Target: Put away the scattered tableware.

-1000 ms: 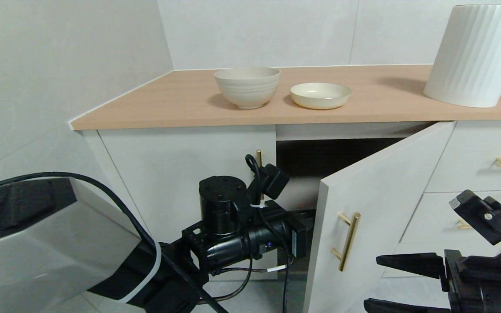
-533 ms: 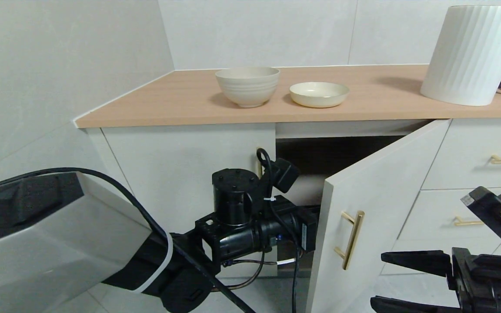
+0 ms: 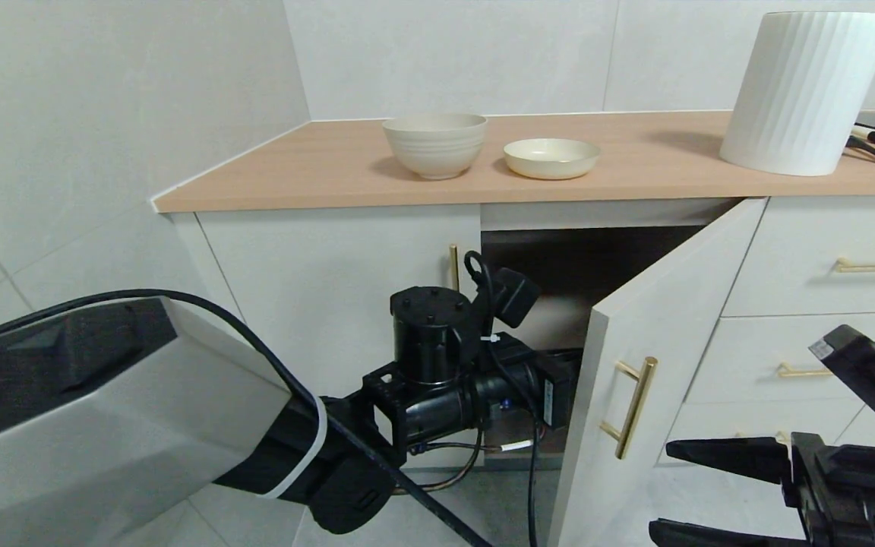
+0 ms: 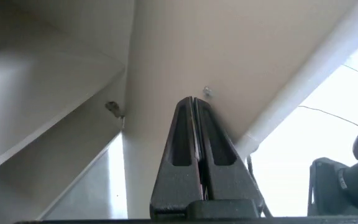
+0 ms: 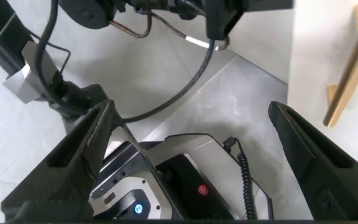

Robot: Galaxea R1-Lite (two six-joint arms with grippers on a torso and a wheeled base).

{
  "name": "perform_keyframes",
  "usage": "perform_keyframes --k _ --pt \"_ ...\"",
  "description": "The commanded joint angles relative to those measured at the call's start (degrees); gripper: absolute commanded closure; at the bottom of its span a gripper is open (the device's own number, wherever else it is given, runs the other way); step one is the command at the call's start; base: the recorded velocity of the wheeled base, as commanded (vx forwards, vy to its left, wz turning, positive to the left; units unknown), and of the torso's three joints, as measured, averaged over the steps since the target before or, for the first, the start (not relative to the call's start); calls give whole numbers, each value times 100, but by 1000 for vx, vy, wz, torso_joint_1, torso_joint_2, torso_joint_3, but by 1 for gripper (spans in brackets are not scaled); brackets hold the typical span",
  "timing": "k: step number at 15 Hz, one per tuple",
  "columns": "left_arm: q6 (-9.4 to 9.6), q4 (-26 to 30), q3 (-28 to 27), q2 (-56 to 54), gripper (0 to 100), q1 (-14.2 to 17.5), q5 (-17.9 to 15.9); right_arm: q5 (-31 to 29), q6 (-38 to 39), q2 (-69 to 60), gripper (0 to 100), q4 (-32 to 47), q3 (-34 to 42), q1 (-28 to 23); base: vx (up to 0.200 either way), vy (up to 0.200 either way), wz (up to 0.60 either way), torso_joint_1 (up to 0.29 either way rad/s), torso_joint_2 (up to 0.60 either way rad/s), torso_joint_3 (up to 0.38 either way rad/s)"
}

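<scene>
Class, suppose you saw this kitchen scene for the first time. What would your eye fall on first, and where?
Most striking is the cabinet door, swung open below the countertop, with the left end effector, shut, pointing into the opening. On the countertop a bowl and a shallow dish sit side by side, apart, with a tall white ribbed container farther right.
</scene>
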Motion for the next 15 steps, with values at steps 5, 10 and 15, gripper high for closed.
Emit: perform_keyframes --k 5,10,15 --pt "8 -22 -142 148 100 -75 522 1 1 -39 0 -6 -2 119 0 0 0 0 0 0" --pt "16 215 192 -239 100 -875 592 71 1 -347 0 -6 24 690 0 0 0 0 0 0" --pt "-1 444 834 -1074 100 -1684 -348 423 -482 -839 0 -6 191 1235 0 0 0 0 0 0"
